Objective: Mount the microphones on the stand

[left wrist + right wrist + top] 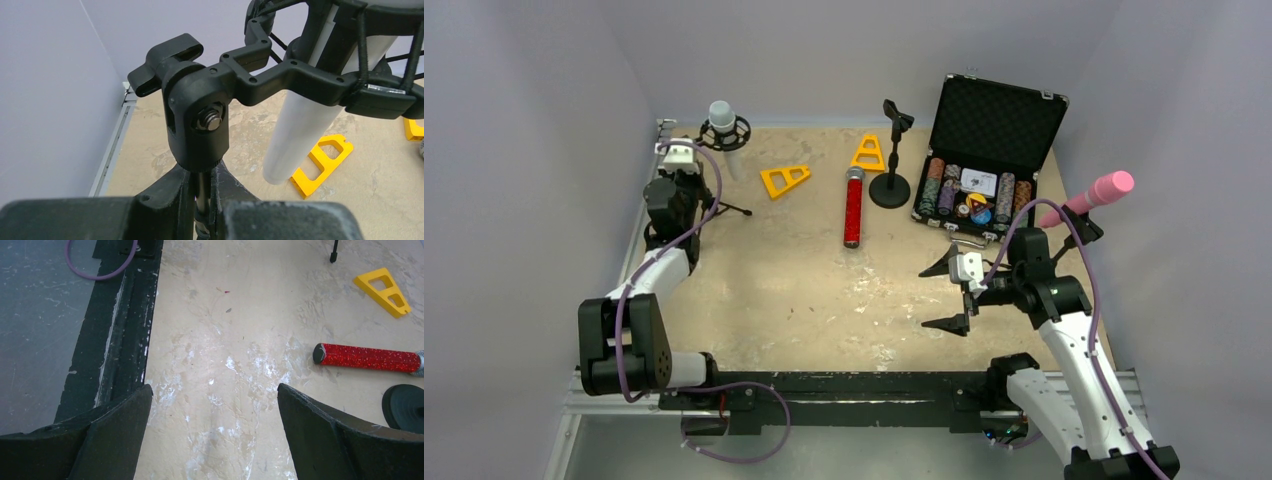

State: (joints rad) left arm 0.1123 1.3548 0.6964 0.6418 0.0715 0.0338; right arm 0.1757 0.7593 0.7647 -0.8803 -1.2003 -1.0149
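The white microphone with a grey mesh head sits upright in the black shock mount of a tripod stand at the back left; its white body hangs through the mount. My left gripper is shut on the stand's thin pole just under the swivel joint. The glittery red microphone lies flat mid-table and also shows in the right wrist view. The pink microphone is held tilted in a clip at the right. My right gripper is open and empty above bare table.
A black desk stand with a round base and an empty clip stands just right of the red microphone's head end. An open case of poker chips is at the back right. Two yellow triangles lie at the back. A black rail runs along the near edge.
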